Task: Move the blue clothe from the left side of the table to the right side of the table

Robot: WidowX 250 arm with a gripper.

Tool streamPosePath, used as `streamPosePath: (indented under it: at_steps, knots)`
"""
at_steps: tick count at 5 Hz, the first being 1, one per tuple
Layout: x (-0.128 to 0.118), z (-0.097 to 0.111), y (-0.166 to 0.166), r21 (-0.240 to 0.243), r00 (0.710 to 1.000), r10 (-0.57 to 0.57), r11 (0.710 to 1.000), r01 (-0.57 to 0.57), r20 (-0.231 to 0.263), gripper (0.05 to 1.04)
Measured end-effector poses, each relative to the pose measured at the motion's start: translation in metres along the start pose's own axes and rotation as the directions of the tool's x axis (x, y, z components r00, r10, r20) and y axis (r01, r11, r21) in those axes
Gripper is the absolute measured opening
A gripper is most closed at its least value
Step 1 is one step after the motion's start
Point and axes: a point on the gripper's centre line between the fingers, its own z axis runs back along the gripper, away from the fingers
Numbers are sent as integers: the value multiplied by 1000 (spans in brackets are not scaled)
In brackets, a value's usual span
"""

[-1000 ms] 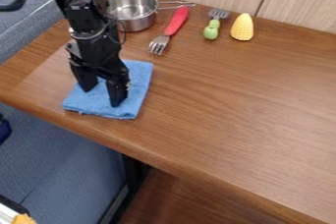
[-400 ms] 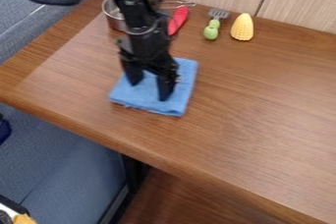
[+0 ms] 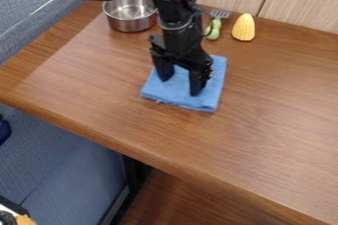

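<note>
The black gripper (image 3: pixel 180 86) is over the blue cloth, its two fingers spread apart and their tips down on the fabric. Folded into a flat square, the blue cloth (image 3: pixel 177 98) lies on the wooden table (image 3: pixel 277 120), left of the table's middle. The arm covers part of the cloth's upper edge. Between the fingers a patch of flat cloth shows.
A metal pot (image 3: pixel 130 16) stands at the back left. Near the back wall are a green-handled fork (image 3: pixel 214 28), partly behind the arm, and a yellow corn piece (image 3: pixel 243 27). The table's front edge slants down to the right.
The gripper and the cloth have slid together to the right across the table. The pot shows more fully, and the arm now blocks the red-handled fork.
</note>
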Motion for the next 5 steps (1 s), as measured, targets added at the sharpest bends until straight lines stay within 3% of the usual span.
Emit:
streamPosePath:
  at_steps: [1,3,5]
  knots:
    - [20,-4,-8,-2,1000,-6,1000,6,22,1001]
    - [36,-7,-10,-15,999,2,1000,-2,40,1001]
    - [36,-3,-14,-49,1000,-2,999,3,28,998]
